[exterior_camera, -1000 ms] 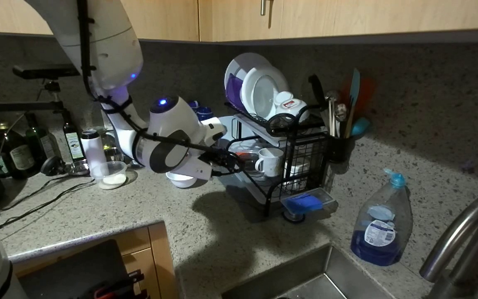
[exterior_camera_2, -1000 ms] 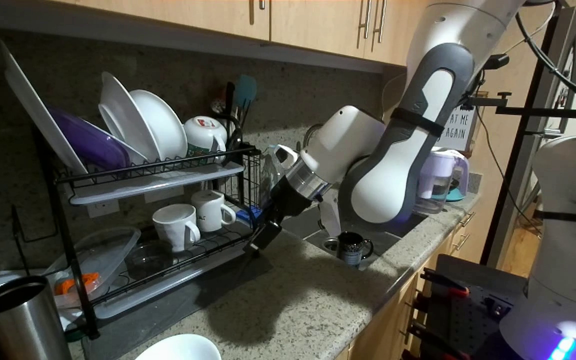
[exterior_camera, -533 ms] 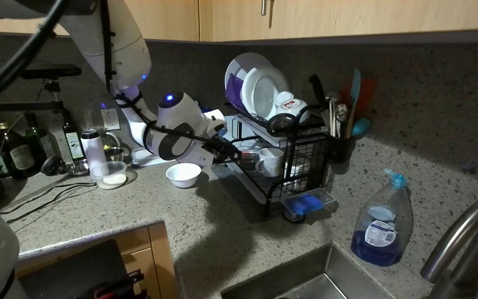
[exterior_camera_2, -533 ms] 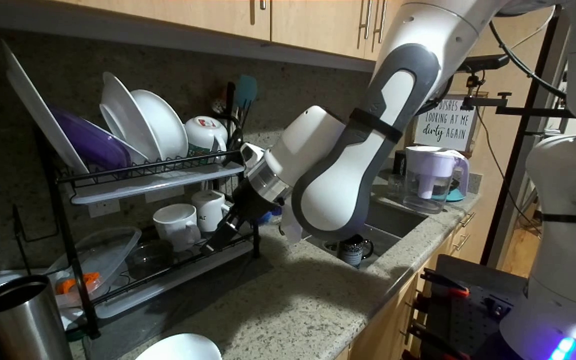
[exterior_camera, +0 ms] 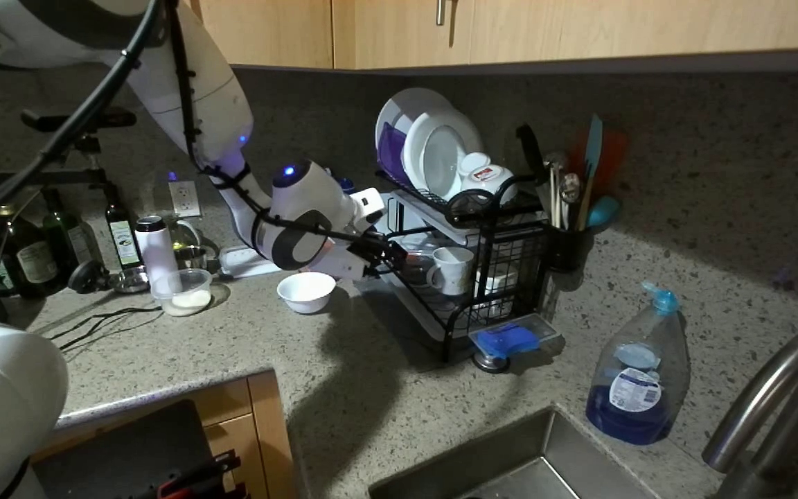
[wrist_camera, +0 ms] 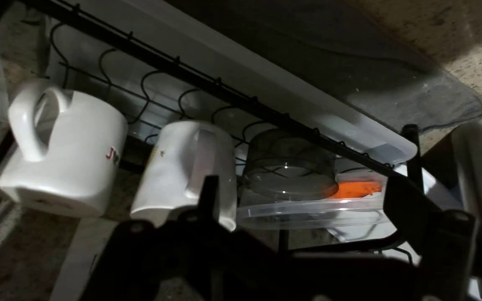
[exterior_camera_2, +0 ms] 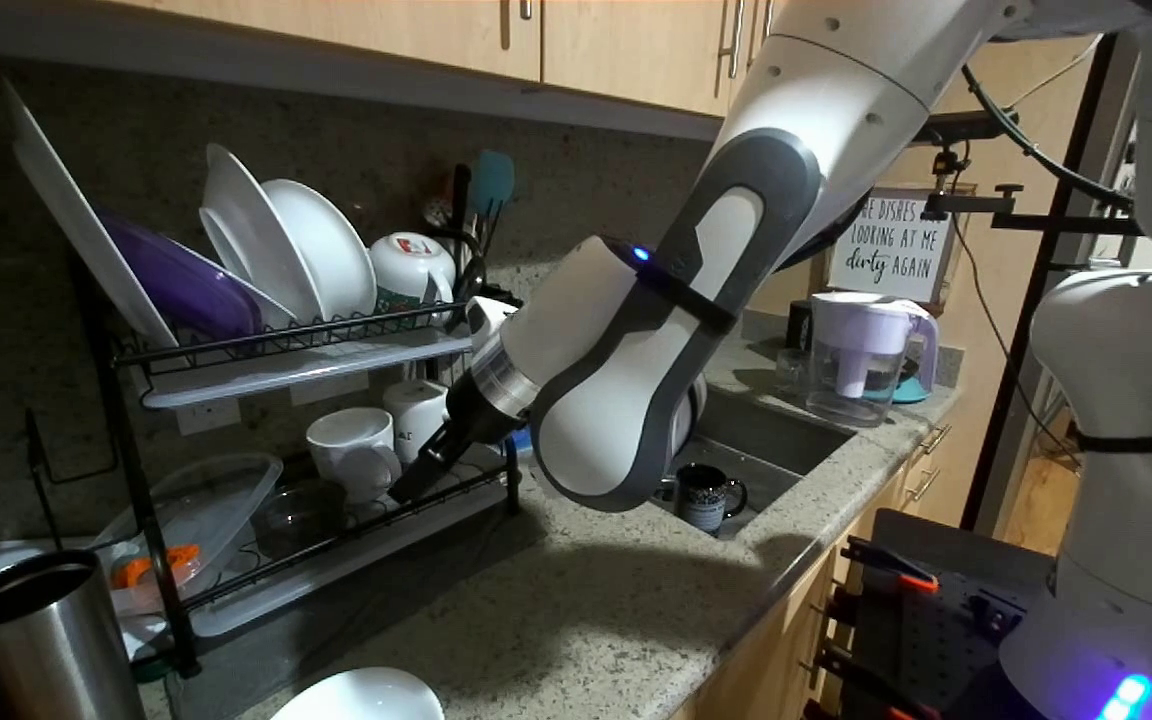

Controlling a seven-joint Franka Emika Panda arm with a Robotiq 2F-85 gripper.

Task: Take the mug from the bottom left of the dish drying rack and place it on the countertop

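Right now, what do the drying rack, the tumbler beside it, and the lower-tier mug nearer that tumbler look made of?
Drying rack: probably black-coated metal wire, judging by thin, dark bars.
Tumbler: apparently brushed steel, showing grey streaked highlights.
Mug: likely glazed ceramic; its white surface looks smooth.

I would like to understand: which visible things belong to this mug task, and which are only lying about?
For the task:
fingers
mug nearest them, probably
dish drying rack
countertop

Only lying about:
other lower-tier mug
white bowl
pump bottle
steel tumbler
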